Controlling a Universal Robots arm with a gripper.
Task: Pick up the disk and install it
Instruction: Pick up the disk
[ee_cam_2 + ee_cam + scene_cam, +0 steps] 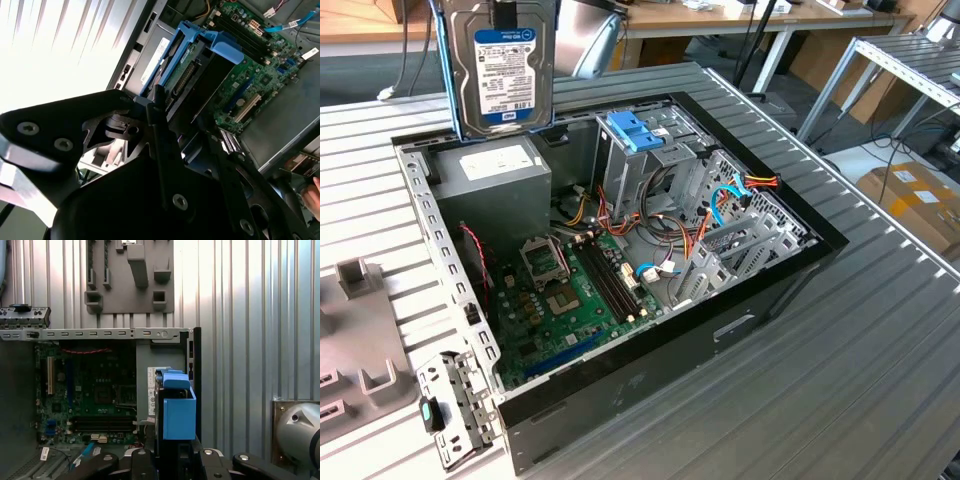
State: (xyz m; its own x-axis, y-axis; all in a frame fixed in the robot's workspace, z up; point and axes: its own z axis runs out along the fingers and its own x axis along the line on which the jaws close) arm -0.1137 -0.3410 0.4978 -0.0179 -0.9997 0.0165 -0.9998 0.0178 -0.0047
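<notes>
The disk [503,70], silver-grey with a blue, white and black label and blue side rails, hangs upright above the back corner of the open computer case [780,290], at the exterior view's left. It is over the grey power supply box [495,170]. My gripper [505,10] holds it from above, shut on its top edge. In the first wrist view the disk [175,410] shows edge-on with its blue rail between the black fingers [140,460]. In the second wrist view the disk [192,65] points down toward the case interior.
Inside the case lie a green motherboard [570,290], coloured cables and a metal drive cage with a light-blue latch piece [635,130]. A grey fixture plate [360,350] sits at the exterior view's left on the slatted table [860,380]. A person's hand [312,197] is beside the case.
</notes>
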